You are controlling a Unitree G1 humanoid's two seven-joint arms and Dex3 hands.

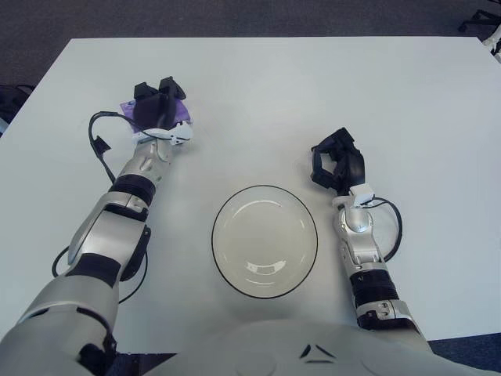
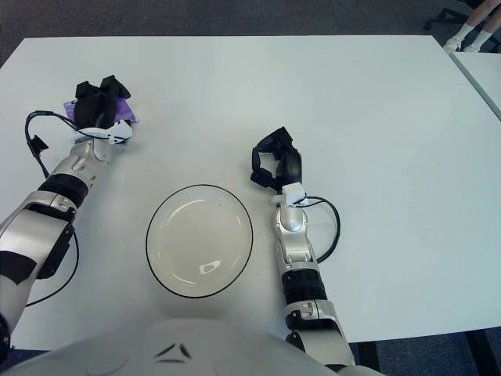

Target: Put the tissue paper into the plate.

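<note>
Left hand (image 1: 156,111) sits over the purple tissue (image 1: 181,112), far left of the table (image 1: 313,86), fingers curled down on it; only its edges show, so a firm hold is likely, not certain. Plate (image 1: 264,241) is well apart, near centre front. Pinch fully before you lift, then carry over the rim. Right hand (image 1: 337,164) idles right of the plate, fingers curled, empty.

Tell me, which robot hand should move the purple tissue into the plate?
Left. The left robot hand already sits over the purple tissue; the right robot hand holds nothing beside the plate.
</note>
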